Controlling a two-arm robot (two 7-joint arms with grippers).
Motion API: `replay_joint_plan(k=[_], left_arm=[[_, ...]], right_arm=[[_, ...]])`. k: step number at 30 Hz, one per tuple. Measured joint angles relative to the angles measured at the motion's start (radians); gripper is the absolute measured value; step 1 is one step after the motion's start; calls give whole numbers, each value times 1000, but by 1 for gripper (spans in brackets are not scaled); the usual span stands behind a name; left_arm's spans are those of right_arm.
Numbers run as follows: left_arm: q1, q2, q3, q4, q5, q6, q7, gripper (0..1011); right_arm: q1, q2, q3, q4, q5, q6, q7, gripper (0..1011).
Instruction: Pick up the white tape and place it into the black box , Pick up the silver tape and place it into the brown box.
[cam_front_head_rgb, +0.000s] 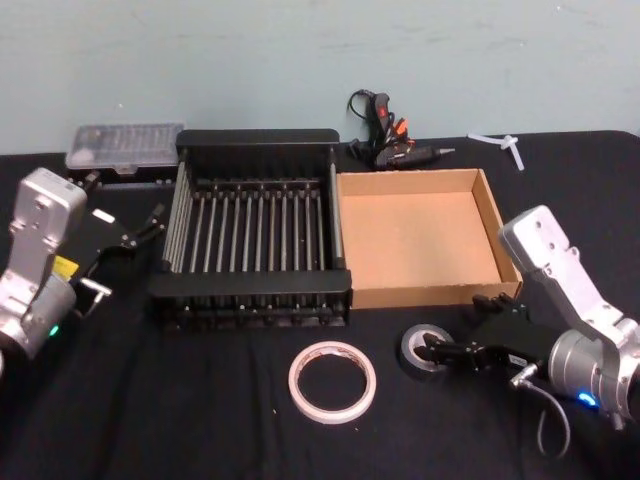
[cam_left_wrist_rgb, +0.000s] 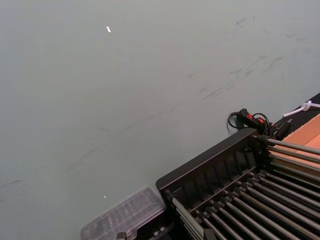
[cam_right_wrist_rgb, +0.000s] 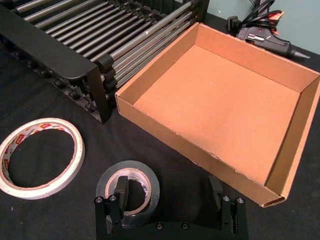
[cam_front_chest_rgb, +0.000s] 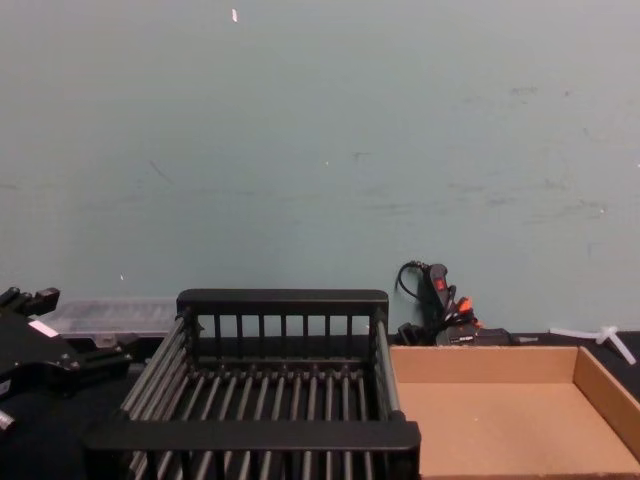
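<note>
The silver tape (cam_front_head_rgb: 412, 343) lies flat on the black cloth in front of the brown box (cam_front_head_rgb: 420, 235). My right gripper (cam_front_head_rgb: 460, 330) stands open low over it. In the right wrist view one finger (cam_right_wrist_rgb: 120, 192) sits inside the silver tape's (cam_right_wrist_rgb: 107, 177) core, and the other is out beside it toward the brown box (cam_right_wrist_rgb: 215, 100). The white tape (cam_front_head_rgb: 332, 381) lies flat to the left of the silver roll, in front of the black box (cam_front_head_rgb: 260, 150). It has red marks on its rim (cam_right_wrist_rgb: 75, 150). My left gripper (cam_front_head_rgb: 125, 255) hangs open left of the black box.
A glue gun (cam_front_head_rgb: 385, 130) with its cable lies behind the two boxes. A clear plastic case (cam_front_head_rgb: 125, 145) sits at the back left, and a white plastic piece (cam_front_head_rgb: 505, 145) at the back right. The black box (cam_front_chest_rgb: 285, 300) and brown box (cam_front_chest_rgb: 490, 410) stand side by side, touching.
</note>
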Motion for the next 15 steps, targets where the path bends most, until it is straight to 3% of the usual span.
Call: replay_joint_plan(k=[15], left_arm=[[0,0,0,0,0,0,0,1001]], right_arm=[[26,-30,-7,32,-40,34,23,1002]])
